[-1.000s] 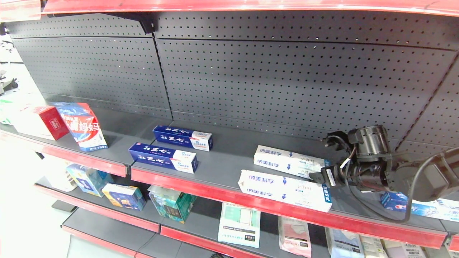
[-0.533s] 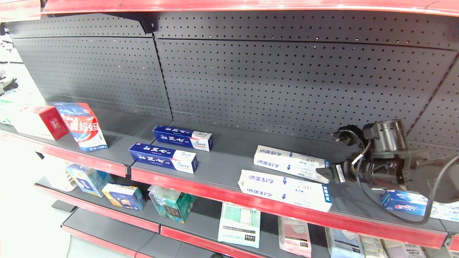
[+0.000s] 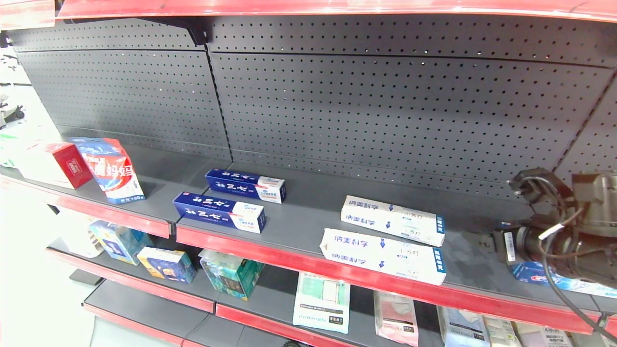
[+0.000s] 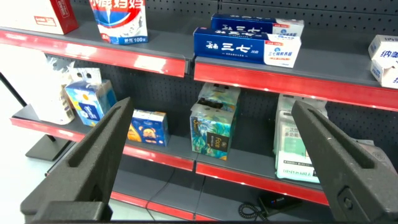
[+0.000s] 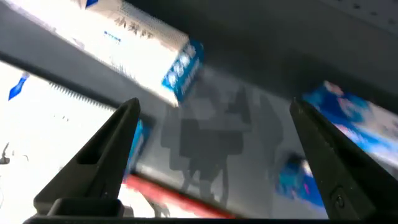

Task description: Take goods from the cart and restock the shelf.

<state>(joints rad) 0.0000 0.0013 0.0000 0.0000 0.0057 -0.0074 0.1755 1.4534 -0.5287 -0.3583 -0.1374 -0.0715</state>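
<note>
The grey shelf (image 3: 308,209) holds two blue boxes (image 3: 219,212) side by side, with two white boxes (image 3: 384,250) near them. A red box (image 3: 62,165) and a blue bag (image 3: 112,169) sit at its left end.

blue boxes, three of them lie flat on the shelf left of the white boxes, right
Not quite: there are two blue boxes, not three, one behind the other. They lie flat on the shelf, left of the white boxes. The head view shows this.
</note>
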